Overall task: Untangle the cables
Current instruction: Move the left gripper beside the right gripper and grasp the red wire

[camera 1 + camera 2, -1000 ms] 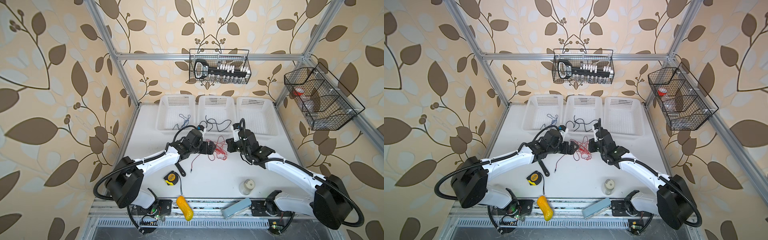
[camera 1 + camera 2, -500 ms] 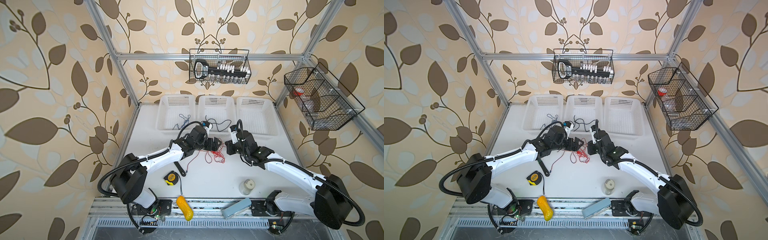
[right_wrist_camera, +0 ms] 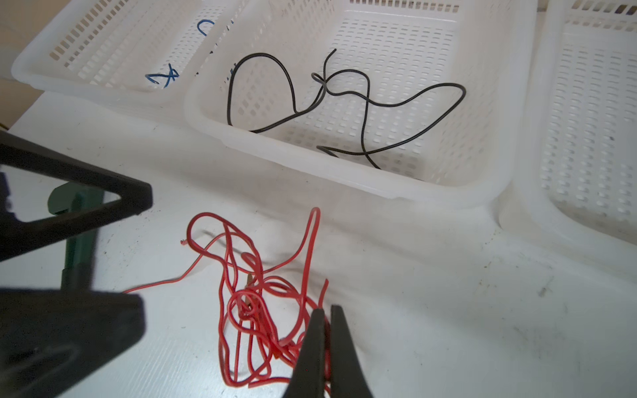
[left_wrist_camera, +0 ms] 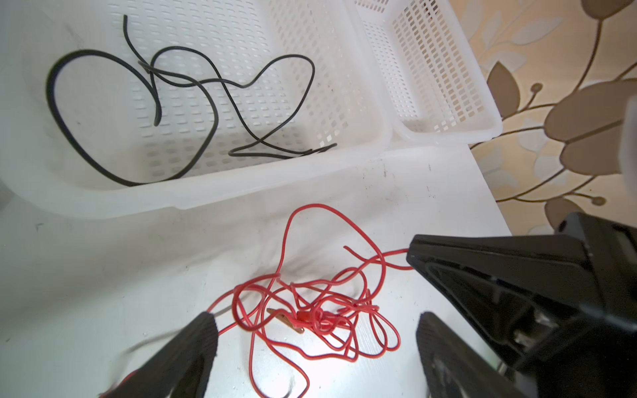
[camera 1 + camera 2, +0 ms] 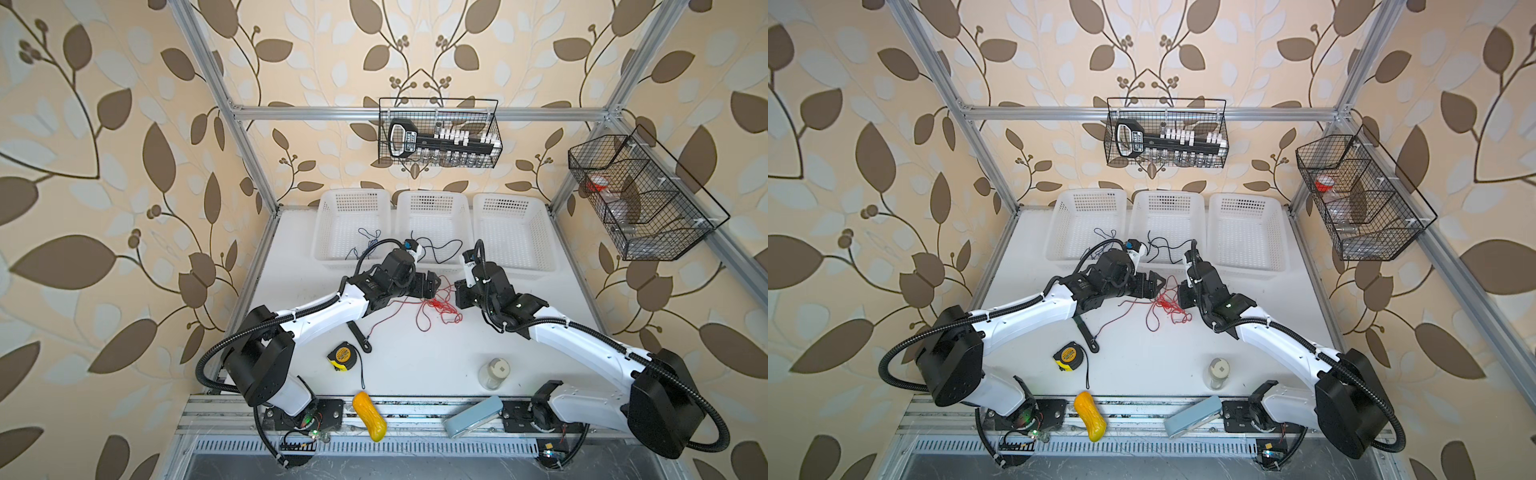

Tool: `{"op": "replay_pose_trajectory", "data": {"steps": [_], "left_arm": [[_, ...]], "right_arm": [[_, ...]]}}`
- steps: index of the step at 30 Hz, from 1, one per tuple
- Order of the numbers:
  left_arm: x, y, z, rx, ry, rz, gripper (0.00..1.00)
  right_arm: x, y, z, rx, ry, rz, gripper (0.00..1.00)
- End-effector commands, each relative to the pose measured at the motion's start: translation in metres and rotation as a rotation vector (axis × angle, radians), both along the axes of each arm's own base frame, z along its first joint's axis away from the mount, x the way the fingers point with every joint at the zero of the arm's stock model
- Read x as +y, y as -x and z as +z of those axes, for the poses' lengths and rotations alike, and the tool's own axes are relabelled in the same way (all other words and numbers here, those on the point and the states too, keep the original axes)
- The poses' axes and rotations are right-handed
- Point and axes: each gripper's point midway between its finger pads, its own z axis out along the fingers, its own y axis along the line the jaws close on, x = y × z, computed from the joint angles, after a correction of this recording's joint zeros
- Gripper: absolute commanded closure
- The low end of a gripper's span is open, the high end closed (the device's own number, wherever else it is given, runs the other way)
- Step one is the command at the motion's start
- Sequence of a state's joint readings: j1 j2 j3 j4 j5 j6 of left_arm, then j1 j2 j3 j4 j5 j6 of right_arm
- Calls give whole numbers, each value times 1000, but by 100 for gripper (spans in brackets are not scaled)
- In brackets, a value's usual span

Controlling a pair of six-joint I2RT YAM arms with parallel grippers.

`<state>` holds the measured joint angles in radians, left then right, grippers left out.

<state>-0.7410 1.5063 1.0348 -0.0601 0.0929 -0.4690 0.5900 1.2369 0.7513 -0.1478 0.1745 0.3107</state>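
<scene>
White surface [image 5: 415,357]: red cable [image 4: 320,315] tangled at centre, black cable [image 4: 47,93] in middle basket [image 4: 241,193] at 12 o'clock; left claw [image 5: 433,286] wide, has moved forward over tangle; right claw [image 3: 325,317] pinches red strand. Pull-apart likely next.

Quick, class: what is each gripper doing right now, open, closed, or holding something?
Left gripper: open, jaws wide either side of the red cable tangle.
Right gripper: closed, pinching a strand of the red cable.

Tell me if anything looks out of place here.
Yes. A yellow object and a grey-blue case lie on the front rail, off the table, the case askew. The red cable sits knotted on the table, outside the baskets.
</scene>
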Motion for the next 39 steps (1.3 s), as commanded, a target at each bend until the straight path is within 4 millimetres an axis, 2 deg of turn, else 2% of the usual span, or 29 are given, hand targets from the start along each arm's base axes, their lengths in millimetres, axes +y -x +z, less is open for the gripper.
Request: {"op": "replay_pose_trajectory", "data": {"steps": [1,12,18,28,39], "left_arm": [[-4,-5,41,-89,45,-3,9],[-29,-18,28,1,56,-15,18],[-43,-15,17,117,93,-4,22],[-74,-9,1,189,89,-42,26],[-79,-2,-11,228,53,-54,34]], "right_arm": [[-5,6,-4,-13,37,13,100],[2,11,7,-90,-3,72,100],[5,11,11,-108,-11,84,100],[15,11,11,-113,-14,112,100],[12,8,13,-128,-5,87,100]]}}
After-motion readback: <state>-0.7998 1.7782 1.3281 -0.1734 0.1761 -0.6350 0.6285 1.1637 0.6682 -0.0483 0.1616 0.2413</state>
